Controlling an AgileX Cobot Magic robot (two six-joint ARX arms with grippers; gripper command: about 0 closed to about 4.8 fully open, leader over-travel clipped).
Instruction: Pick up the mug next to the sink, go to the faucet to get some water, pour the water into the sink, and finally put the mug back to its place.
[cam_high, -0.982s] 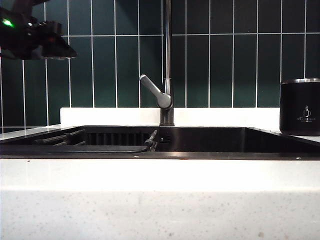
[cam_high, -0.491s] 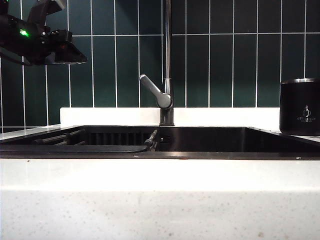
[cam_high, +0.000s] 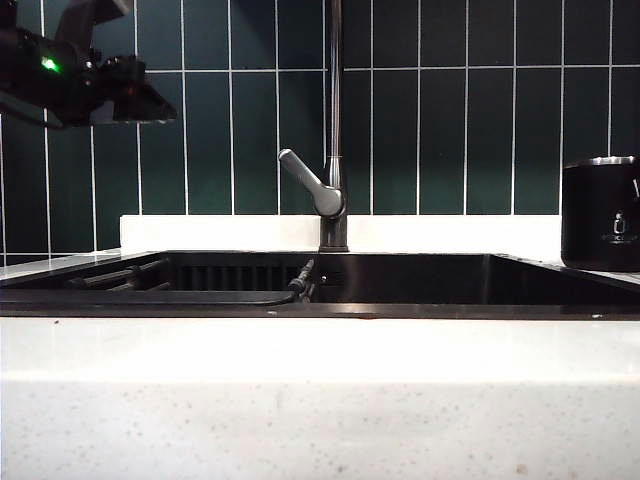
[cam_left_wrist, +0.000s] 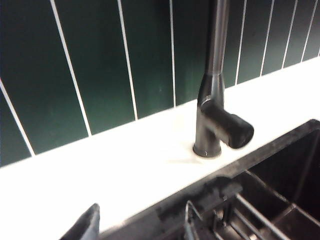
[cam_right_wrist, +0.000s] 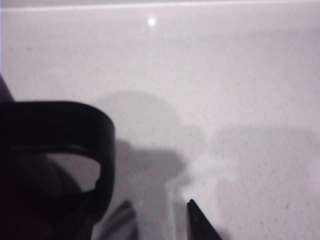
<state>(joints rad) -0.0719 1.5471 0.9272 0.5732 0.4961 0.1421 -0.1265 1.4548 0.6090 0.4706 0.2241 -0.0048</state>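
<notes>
The black mug (cam_high: 598, 215) with its silver rim stands on the white counter to the right of the sink (cam_high: 400, 300). Its black handle (cam_right_wrist: 75, 145) fills one side of the right wrist view. My right gripper (cam_right_wrist: 160, 222) is open beside that handle, with only bare counter between its fingertips. The faucet (cam_high: 335, 120) rises behind the sink, its grey lever (cam_high: 310, 180) angled up to the left. My left gripper (cam_high: 140, 100) hangs high at the left, away from the faucet (cam_left_wrist: 212, 100). Two fingertips show, set apart, holding nothing. No water is in view.
A dark ribbed rack (cam_high: 180, 280) lies in the sink's left half, and its wires (cam_left_wrist: 240, 210) show below the faucet's base. A white ledge (cam_high: 200, 232) and a dark green tiled wall (cam_high: 460, 110) stand behind. The speckled counter front (cam_high: 320, 400) fills the foreground.
My left gripper has drifted a little to the right and stays high. A dark shape has come in at the right edge and now covers part of the mug's logo.
</notes>
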